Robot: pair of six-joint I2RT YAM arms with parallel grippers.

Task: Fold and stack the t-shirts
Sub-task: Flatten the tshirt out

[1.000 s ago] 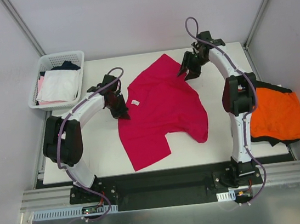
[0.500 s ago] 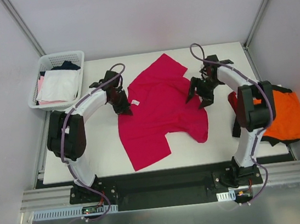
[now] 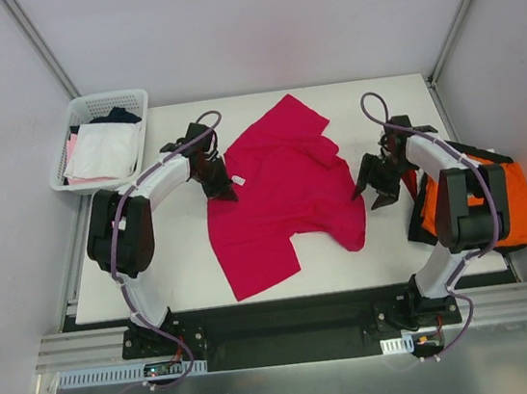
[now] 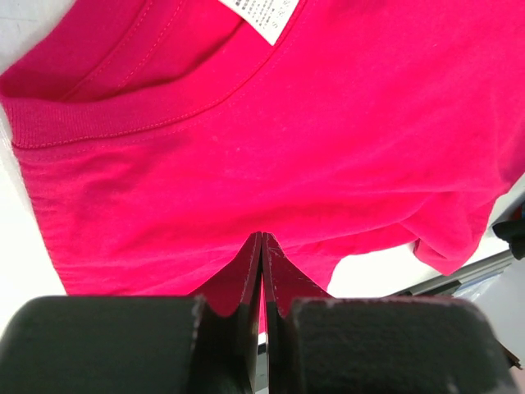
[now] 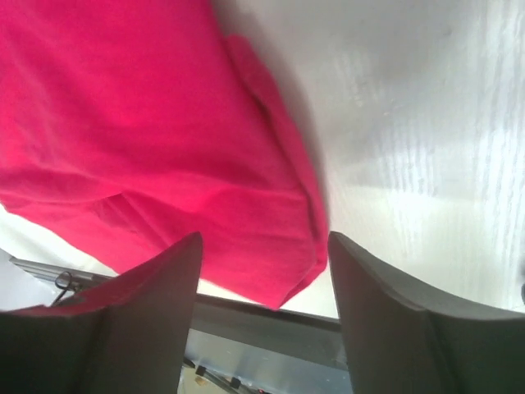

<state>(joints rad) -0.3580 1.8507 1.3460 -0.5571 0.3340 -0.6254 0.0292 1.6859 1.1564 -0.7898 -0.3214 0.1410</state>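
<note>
The crimson t-shirt (image 3: 282,190) lies spread and rumpled mid-table, its white neck label (image 3: 239,180) on the left side. My left gripper (image 3: 230,194) sits at its left edge beside the collar (image 4: 123,123). It is shut (image 4: 262,236), and a sliver of red cloth shows between the closed fingers. My right gripper (image 3: 371,186) stands open beside the shirt's right edge. The shirt's lower corner (image 5: 279,279) lies beyond its spread fingers (image 5: 264,238), which hold nothing. An orange t-shirt (image 3: 488,201) lies on a black one (image 3: 493,156) at the table's right edge, partly behind the right arm.
A white mesh basket (image 3: 105,98) with white (image 3: 102,150) and pink garments stands off the table's far left corner. Bare white tabletop (image 3: 156,269) shows to the left of the shirt. Grey walls close in on both sides.
My right gripper swung from the shirt's far sleeve toward me, down to its right edge, and its jaws opened wider. The left gripper shifted slightly right and stayed shut.
</note>
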